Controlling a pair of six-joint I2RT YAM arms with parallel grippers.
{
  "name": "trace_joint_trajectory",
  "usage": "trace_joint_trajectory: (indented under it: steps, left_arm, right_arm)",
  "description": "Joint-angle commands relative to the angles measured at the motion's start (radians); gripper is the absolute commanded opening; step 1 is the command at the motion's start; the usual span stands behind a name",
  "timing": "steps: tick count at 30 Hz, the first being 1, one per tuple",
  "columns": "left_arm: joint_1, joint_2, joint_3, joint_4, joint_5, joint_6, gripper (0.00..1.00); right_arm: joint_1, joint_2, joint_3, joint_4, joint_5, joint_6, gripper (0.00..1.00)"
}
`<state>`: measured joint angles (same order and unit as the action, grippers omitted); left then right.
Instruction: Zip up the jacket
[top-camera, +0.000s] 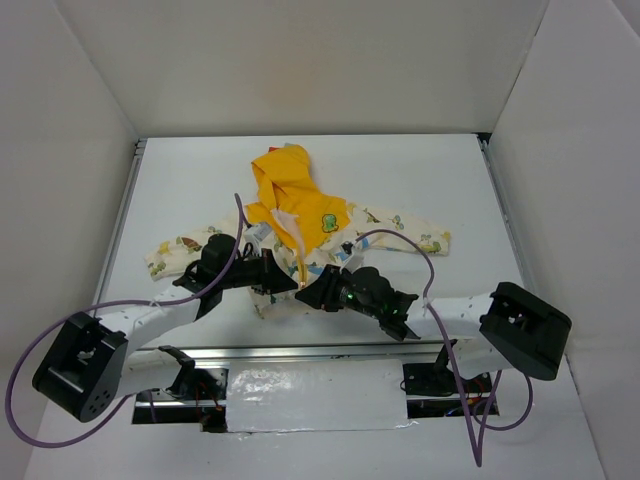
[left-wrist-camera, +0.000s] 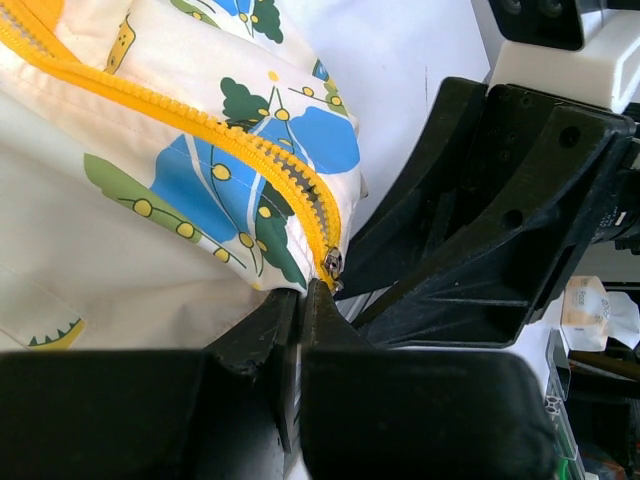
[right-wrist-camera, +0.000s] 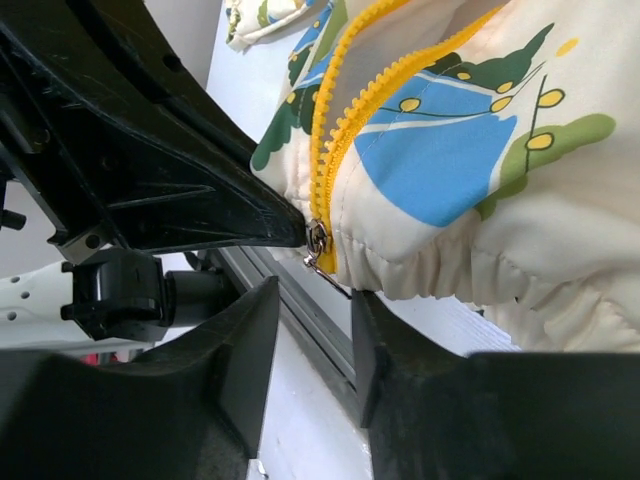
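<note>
Left tool (left-wrist-camera: 303, 300) tight on jacket (left-wrist-camera: 150, 260) hem; zipper pull (right-wrist-camera: 318, 240) half-hidden

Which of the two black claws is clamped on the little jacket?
The left gripper: it pinches the jacket hem at the bottom end of the zipper. The right gripper has its jaws apart, below the zipper pull.

R tool (right-wrist-camera: 312, 296): jaws apart | zip pull (right-wrist-camera: 318, 242): at jacket (right-wrist-camera: 480, 170) hem, just above gap
</note>
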<state>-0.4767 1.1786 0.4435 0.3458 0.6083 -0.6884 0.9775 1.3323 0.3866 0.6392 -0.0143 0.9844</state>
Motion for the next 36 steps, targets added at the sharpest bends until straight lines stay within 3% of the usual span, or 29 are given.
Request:
trace_joint_trajectory:
  steps: [1, 11, 13, 18, 24, 29, 36]
  left_arm:
    - [-0.007, 0.013, 0.031, 0.062, 0.038, -0.006, 0.0]
    - [-0.007, 0.012, 0.034, 0.056, 0.038, 0.001, 0.0]
    - [-0.007, 0.015, 0.032, 0.058, 0.036, 0.0, 0.0]
    - [-0.007, 0.019, 0.027, 0.062, 0.033, 0.003, 0.0]
    - [-0.007, 0.026, 0.02, 0.059, 0.035, 0.021, 0.0]
    - [-0.01, 0.024, 0.004, 0.082, 0.065, 0.023, 0.0]
    - [-0.057, 0.013, 0.011, 0.053, 0.054, 0.047, 0.0]
  right_arm:
    - [0.015, 0.013, 0.018, 0.08, 0.046, 0.036, 0.4]
    - [0.023, 0.016, 0.026, 0.047, 0.092, 0.069, 0.17]
    - [0.021, 0.01, 0.026, 0.033, 0.103, 0.076, 0.0]
    - [0.021, -0.021, 0.044, -0.022, 0.076, 0.1, 0.0]
    - [0.023, -0.119, 0.11, -0.219, 0.073, 0.287, 0.0]
    - [-0.003, -0.153, 0.212, -0.373, 0.109, 0.266, 0.0]
    - [-0.172, -0.101, 0.219, -0.294, -0.07, 0.246, 0.0]
